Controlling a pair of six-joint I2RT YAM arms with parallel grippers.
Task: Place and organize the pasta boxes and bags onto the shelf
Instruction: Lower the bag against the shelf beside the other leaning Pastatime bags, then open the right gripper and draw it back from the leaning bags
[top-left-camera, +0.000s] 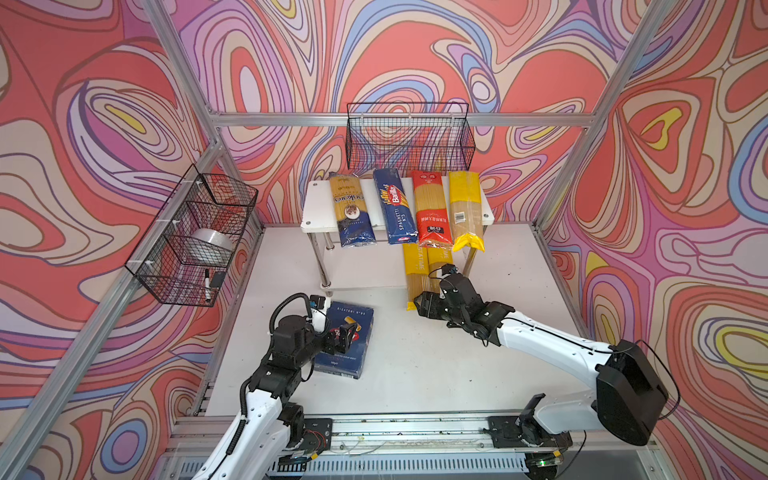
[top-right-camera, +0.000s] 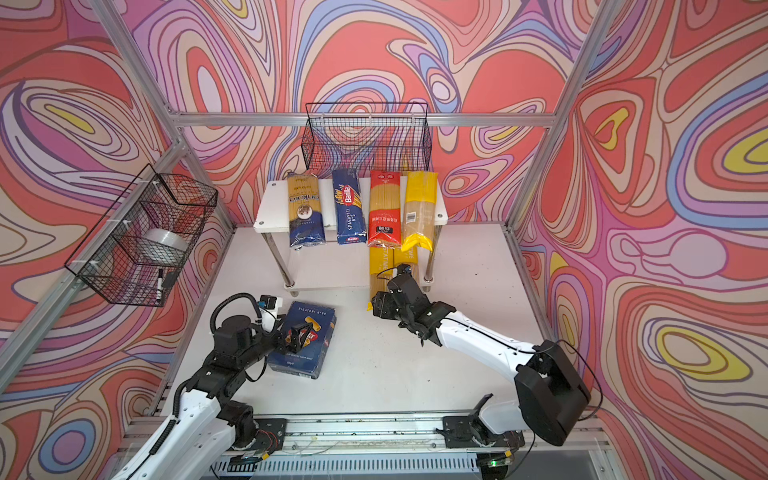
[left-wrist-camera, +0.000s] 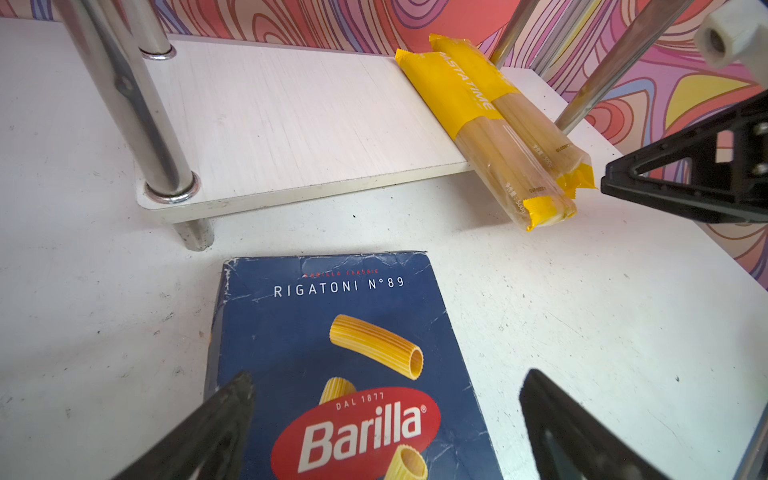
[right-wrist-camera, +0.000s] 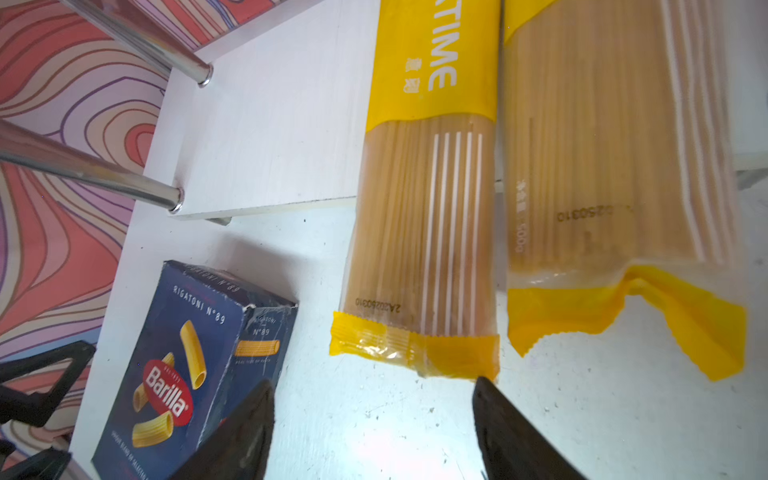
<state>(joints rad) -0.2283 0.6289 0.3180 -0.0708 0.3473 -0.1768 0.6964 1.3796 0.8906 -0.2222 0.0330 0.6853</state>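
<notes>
Right wrist view, rigatoni box (right-wrist-camera: 183, 374) cropped, fingers (right-wrist-camera: 243, 438) cut off

Two boxes (top-left-camera: 395, 205) (top-left-camera: 345, 345) — five bags (top-left-camera: 351, 212) (top-left-camera: 430, 212) (top-left-camera: 465, 208) (top-left-camera: 415, 274) (top-left-camera: 437, 256)

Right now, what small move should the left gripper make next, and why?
Probably lower and close on the wide flat dark blue rigatoni carton: the left gripper hangs open right above it, and this carton lies on the table, not yet on the white two-tier shelf.
</notes>
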